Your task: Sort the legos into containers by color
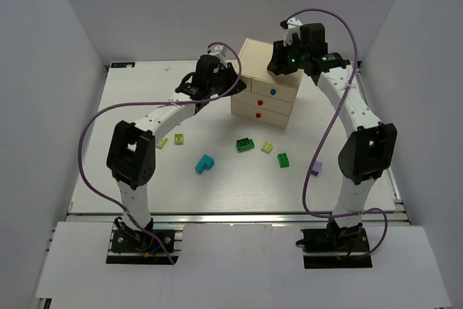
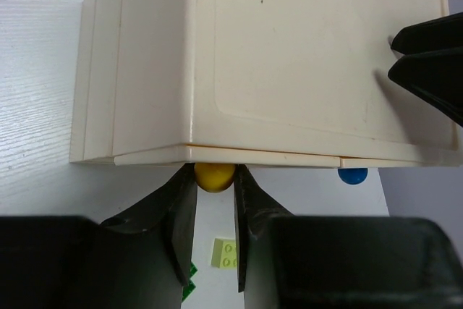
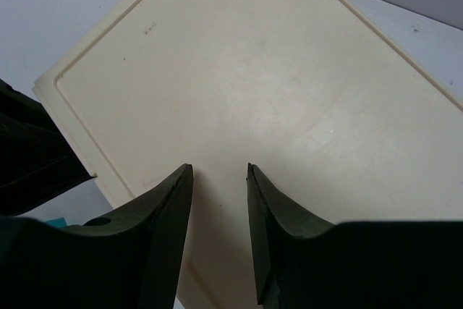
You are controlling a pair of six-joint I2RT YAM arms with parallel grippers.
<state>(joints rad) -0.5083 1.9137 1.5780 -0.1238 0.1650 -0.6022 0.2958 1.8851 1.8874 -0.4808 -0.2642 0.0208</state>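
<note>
Plainly, left jaws clasp the yellow knob (image 2: 215,176) (on cream chest (image 1: 255,59)); right jaws stand narrowly apart.

bright, even overhead light; soft shadows; wrist close-ups slightly blurred.

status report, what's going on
left fingers pinch yellow knob; right fingers open above chest. legos unsorted on table. nothing in the way.

White arm links (image 1: 165,114) w/ black joints (image 1: 130,151), purple cables (image 1: 79,155), black pincer fingers (image 3: 163,229), green LED (image 1: 292,56) on rt wrist.
</note>
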